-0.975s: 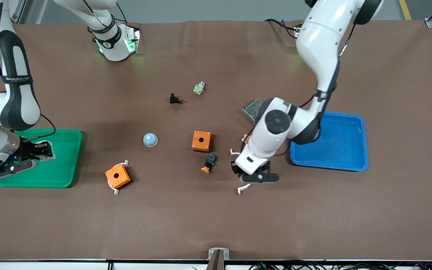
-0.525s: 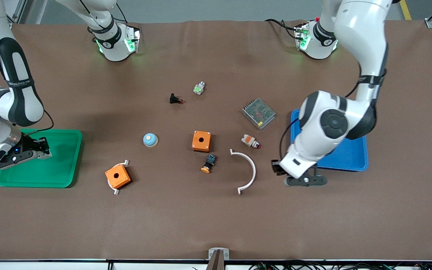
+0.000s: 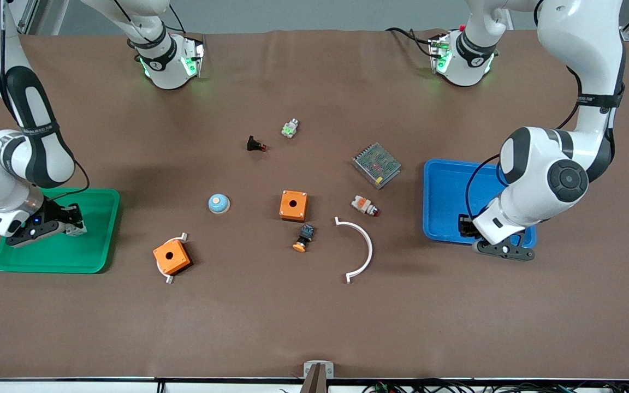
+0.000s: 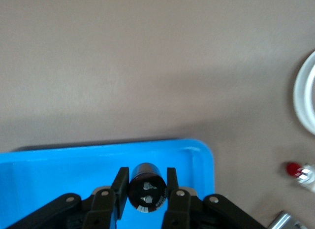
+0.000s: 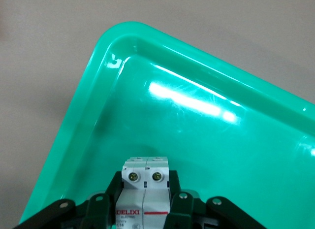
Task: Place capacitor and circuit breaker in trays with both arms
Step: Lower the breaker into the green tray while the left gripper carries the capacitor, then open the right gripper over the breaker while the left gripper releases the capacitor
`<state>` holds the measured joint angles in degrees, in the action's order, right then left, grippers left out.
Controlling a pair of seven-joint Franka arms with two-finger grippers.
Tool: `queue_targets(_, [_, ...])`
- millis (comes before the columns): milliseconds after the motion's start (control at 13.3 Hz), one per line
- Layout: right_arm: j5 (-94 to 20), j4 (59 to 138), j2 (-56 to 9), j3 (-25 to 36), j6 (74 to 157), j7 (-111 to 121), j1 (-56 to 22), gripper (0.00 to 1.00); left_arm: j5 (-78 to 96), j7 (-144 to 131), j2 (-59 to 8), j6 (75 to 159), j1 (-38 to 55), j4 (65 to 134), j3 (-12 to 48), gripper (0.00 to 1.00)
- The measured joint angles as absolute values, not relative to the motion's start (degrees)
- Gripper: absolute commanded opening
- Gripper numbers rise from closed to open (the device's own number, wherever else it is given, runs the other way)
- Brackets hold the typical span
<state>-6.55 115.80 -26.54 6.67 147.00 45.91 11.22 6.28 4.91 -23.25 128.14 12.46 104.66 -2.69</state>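
My left gripper (image 3: 464,226) hangs over the blue tray (image 3: 445,180), at the tray's corner nearest the front camera and the table's middle. In the left wrist view it (image 4: 146,179) is shut on the capacitor (image 4: 146,193), a small black cylinder with pale markings, above the tray's corner (image 4: 59,170). My right gripper (image 3: 72,226) is over the green tray (image 3: 96,245). It is shut on the circuit breaker (image 3: 77,230), a white block that also shows in the right wrist view (image 5: 146,187) above the tray floor (image 5: 197,140).
In the table's middle lie two orange boxes (image 3: 293,205) (image 3: 171,257), a white arc (image 3: 366,248), a black button with orange cap (image 3: 303,238), a white-and-orange part (image 3: 364,206), a metal mesh unit (image 3: 377,165), a blue dome (image 3: 219,203) and a black part (image 3: 255,144).
My left arm has swung from beside the white arc toward its own end of the table, to over the blue tray's corner. My right gripper has shifted slightly over the green tray.
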Motion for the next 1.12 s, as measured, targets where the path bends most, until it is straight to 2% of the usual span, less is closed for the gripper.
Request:
queue_targets(75, [-6.60,115.79,-27.23,6.56,147.62,46.00,11.22,0.29,6.27,6.19,-23.26,128.19,12.03,106.05,-2.68,0.00])
queue_targets(150, [-6.61,115.74,-27.76,6.45,147.98,46.02,11.22,0.62,6.27,7.83,-23.26,128.24,11.55,107.37,-2.69,0.00])
queue_targets(225, [-6.63,115.62,-27.98,6.35,148.05,46.03,11.22,0.88,6.27,9.56,-23.25,128.27,10.82,108.52,-2.68,0.00])
queue_targets(300, [-6.64,115.43,-28.00,6.25,148.03,46.06,11.22,1.00,6.27,11.39,-23.25,128.38,9.96,109.53,-2.69,0.00])
queue_targets(525, [-6.69,113.53,-27.92,5.60,144.99,46.12,11.21,1.00,6.27,14.50,-23.21,132.67,8.66,113.74,-2.68,0.00])
queue_targets(675, [-6.74,108.74,-27.46,5.09,136.04,46.10,11.11,1.00,6.27,14.83,-23.19,137.96,8.73,117.52,-2.47,0.02])
queue_targets(825, [-7.74,101.97,-26.77,4.80,125.77,44.79,10.76,1.00,6.27,15.93,-23.19,141.59,8.74,120.36,-2.36,0.14])
queue_targets(900, [-8.15,99.19,-26.30,4.66,121.56,42.85,10.23,1.00,6.27,16.16,-23.19,142.75,8.74,121.24,-2.36,0.35])
queue_targets(975, [-8.21,97.09,-25.69,4.56,117.95,40.03,9.40,1.00,6.27,16.42,-23.19,143.22,8.74,121.59,-2.36,0.62])
queue_targets(1125, [-8.27,94.28,-24.10,4.40,111.74,32.76,7.03,1.00,6.27,16.76,-22.86,143.65,8.74,121.48,-2.35,0.86])
